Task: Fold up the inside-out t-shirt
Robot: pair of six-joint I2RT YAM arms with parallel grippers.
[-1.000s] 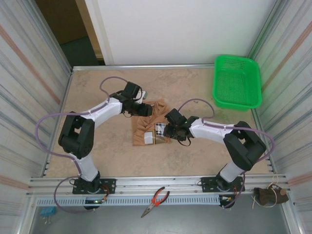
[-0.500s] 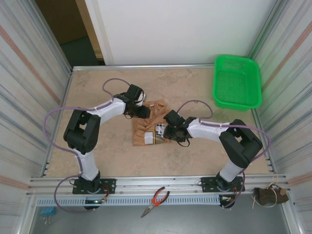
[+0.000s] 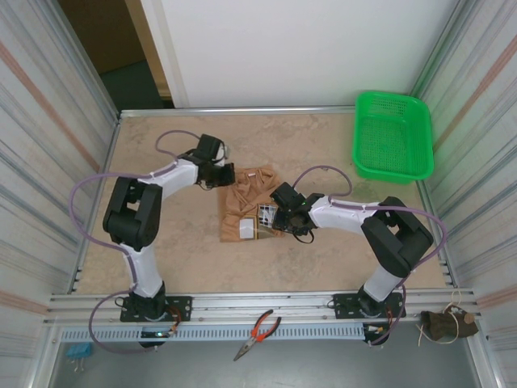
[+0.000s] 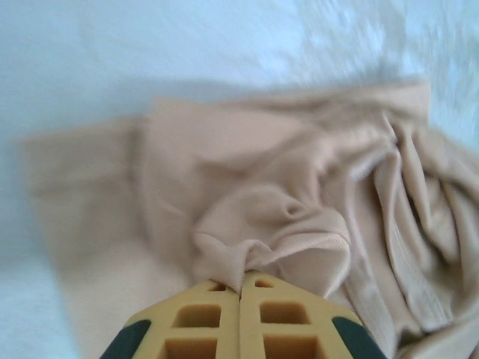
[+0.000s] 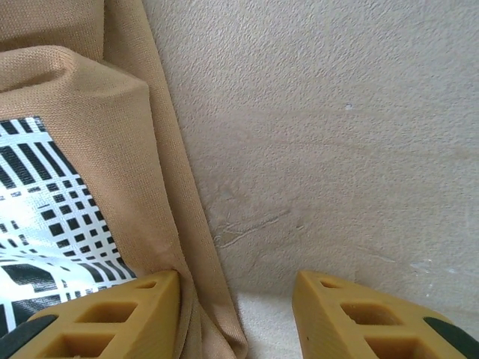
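Surface: beige table (image 3: 323, 145) between ribbed side panels (image 3: 56, 121).
Garment: t-shirt (image 3: 246, 202) bunched mid-table, between both arms, longer near-to-far.
Left arm: left gripper (image 4: 241, 283) clenched on a fold at the shirt's far-left corner.
Right arm: right gripper (image 5: 236, 288) parted over the right hem; cloth lies to its left, bare table to its right.

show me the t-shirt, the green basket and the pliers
t-shirt (image 3: 242, 198): top view, tan cloth above the checked patch
green basket (image 3: 393, 139): top view, bare mesh floor
pliers (image 3: 262, 327): top view, red handles
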